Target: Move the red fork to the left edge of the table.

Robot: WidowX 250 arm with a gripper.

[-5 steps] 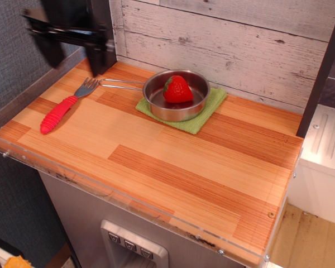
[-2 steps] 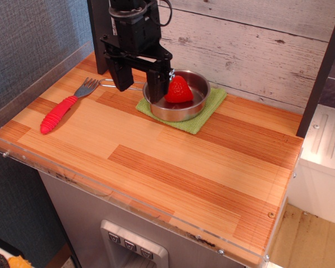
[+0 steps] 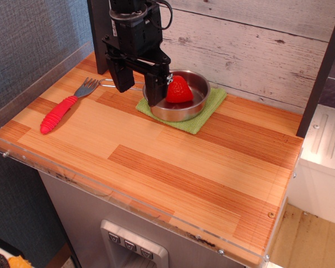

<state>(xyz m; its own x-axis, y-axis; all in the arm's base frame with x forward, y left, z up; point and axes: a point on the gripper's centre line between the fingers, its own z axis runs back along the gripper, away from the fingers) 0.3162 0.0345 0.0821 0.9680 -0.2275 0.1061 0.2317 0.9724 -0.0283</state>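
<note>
The red fork (image 3: 61, 109) lies flat near the left edge of the wooden table (image 3: 173, 167), its red ribbed handle toward the front left and its grey tines toward the back right. My black gripper (image 3: 138, 88) hangs open and empty over the pan's handle, to the right of the fork's tines. Its two fingers (image 3: 121, 78) point down and stand apart.
A steel pan (image 3: 181, 101) with a red strawberry (image 3: 178, 89) in it sits on a green cloth (image 3: 204, 114) at the back centre. The pan's wire handle (image 3: 114, 84) reaches left toward the fork's tines. A clear acrylic rim (image 3: 22, 95) lines the left and front edges.
The arm has come from the far left back corner rightward and down to above the pan handle. In the last half second it barely moved. The fork has not moved.
</note>
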